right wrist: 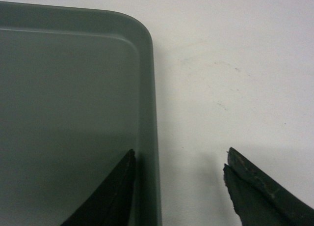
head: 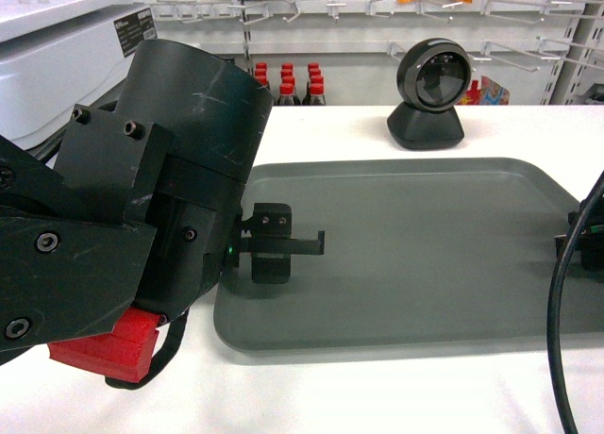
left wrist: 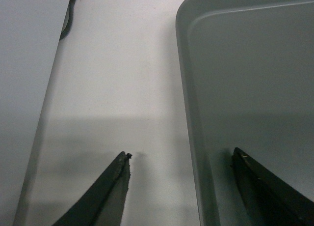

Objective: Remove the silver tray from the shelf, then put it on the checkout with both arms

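Note:
The silver tray [head: 425, 255] lies flat on the white checkout [head: 330, 396]. My left gripper [head: 283, 245] is at the tray's left edge. In the left wrist view it [left wrist: 182, 153] stands open, one finger over the checkout [left wrist: 117, 78] and the other over the tray [left wrist: 255, 78], the rim between them untouched. My right gripper [head: 578, 236] shows only partly, at the tray's right edge. In the right wrist view it [right wrist: 180, 151] is open too, straddling the rim of the tray [right wrist: 68, 88], its outer finger above the checkout [right wrist: 235, 64].
A black dome scanner [head: 429, 94] stands on the checkout just behind the tray. A white machine [head: 57, 66] sits at the back left. Red-capped bottles [head: 288, 83] and shelf hooks line the back. A black cable [head: 557, 340] hangs at the right.

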